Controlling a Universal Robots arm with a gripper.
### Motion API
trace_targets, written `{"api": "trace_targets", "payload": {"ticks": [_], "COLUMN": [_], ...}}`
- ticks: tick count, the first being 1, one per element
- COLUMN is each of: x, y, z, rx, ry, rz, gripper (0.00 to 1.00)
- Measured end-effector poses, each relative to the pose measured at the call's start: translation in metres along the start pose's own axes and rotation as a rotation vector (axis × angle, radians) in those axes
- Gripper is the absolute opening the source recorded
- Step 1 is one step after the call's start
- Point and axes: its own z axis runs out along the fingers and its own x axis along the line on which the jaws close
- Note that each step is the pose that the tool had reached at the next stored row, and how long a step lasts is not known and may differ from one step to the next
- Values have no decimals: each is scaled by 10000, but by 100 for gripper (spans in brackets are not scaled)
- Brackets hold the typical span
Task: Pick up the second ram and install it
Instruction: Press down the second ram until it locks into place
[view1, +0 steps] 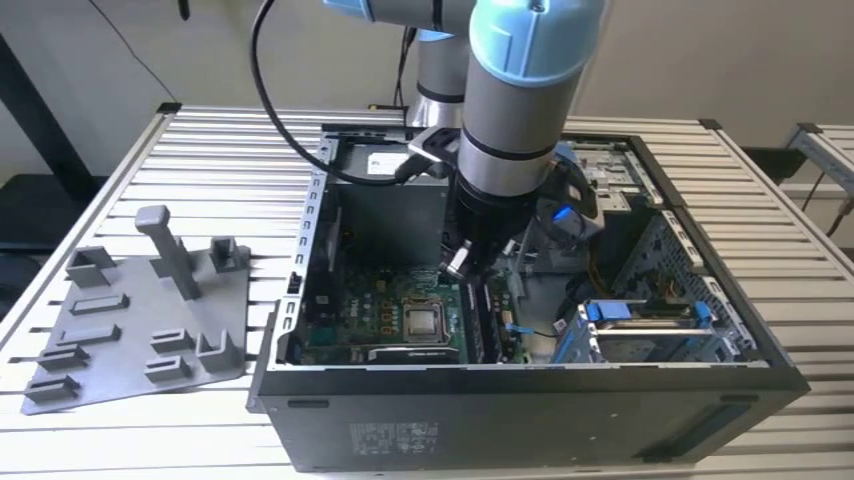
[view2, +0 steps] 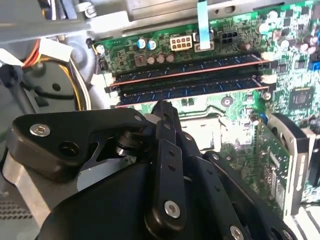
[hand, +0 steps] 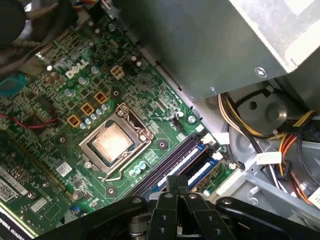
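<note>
Tool closed, empty, just above second ram seated in slot — CPU socket beside, cables near.

My arm reaches straight down, wrist vertical; my gripper hangs with its fingertips drawn together, nothing between them.

Black linkage gripper: fingertips visible in both wrist views. Blue memory sticks partly covered.
</note>
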Motion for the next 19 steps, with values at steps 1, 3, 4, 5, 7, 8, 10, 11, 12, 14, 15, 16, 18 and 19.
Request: {"api": "trace_targets", "payload": {"ticks": [1,3,4,5,7,8,10,11,12,14,15,16,18,19], "x": [0,0,1,1,1,1,1,2,2,2,2,3,2,2], "y": [0,0,0,0,0,0,-1,-1,-1,-1,-1,-1,-1,-1], "z": [1,2,3,4,5,6,10,11,13,15,17,17,20,21], "rx": [-14,-33,-39,-45,-56,-61,-88,-104,-123,-164,-181,-201,-195,-166], "ry": [2,-3,-9,-13,-24,-29,-31,-27,-22,-9,-3,4,10,17], "rz": [-180,-540,-733,-913,-1270,-1462,-1828,-2003,-2179,-2553,-2732,-2917,-3200,-3307], "gripper": [11,11,11,11,11,11,11,11,11,11,11,11,11,11]}}
